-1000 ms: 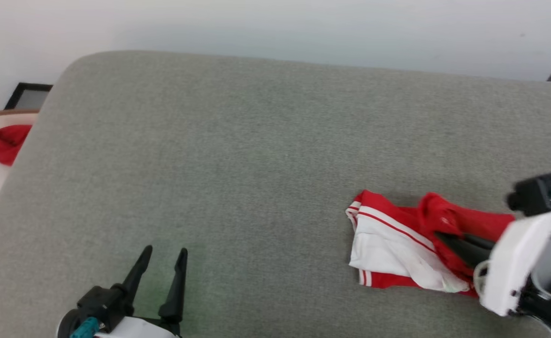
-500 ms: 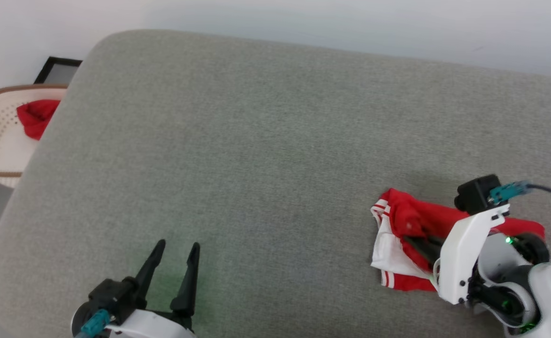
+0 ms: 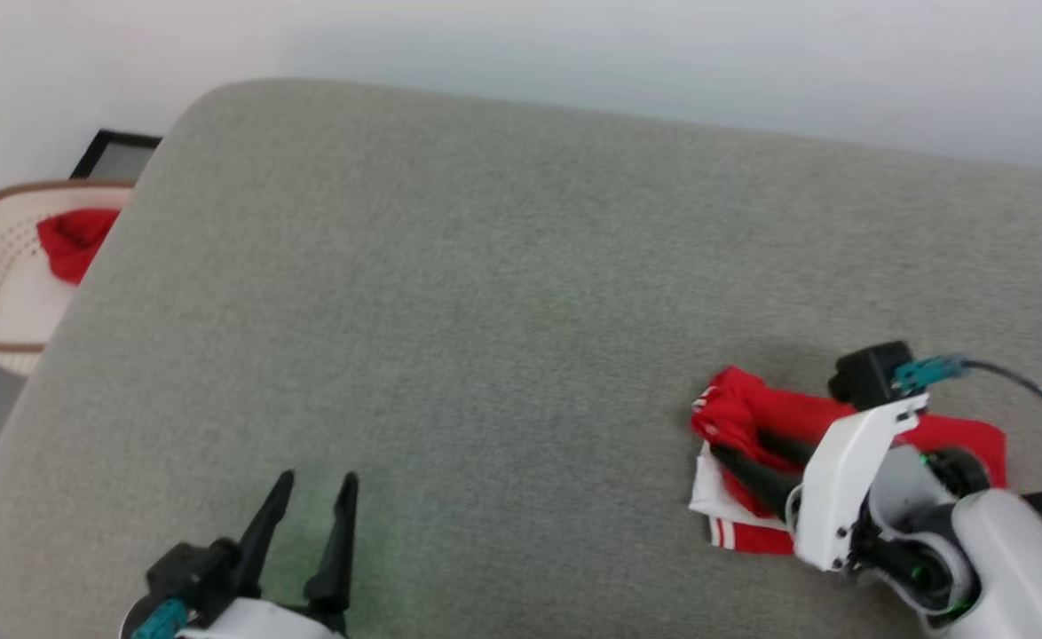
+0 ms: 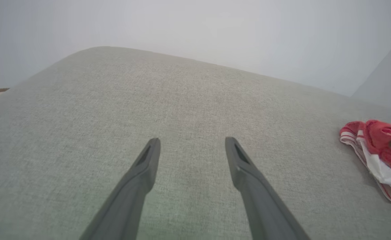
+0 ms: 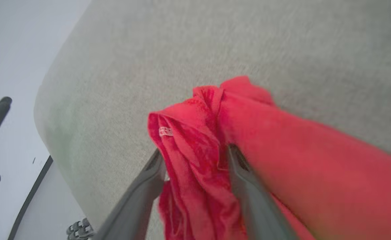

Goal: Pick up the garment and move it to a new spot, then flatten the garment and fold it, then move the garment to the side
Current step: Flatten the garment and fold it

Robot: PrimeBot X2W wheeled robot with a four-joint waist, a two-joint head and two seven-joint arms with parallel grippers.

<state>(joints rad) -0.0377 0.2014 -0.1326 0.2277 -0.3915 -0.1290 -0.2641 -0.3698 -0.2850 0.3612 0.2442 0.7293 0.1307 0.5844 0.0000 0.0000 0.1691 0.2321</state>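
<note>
Your right gripper, clenched a second ago, now stands parted around the bunched garment at the right of the grey cushion, left gripper spread wide, the small white tag unreadable.

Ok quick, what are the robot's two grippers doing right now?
Left gripper: jaws open, holding nothing, above the grey cushion.
Right gripper: jaws open, with a fold of the garment lying loose between them.
</note>
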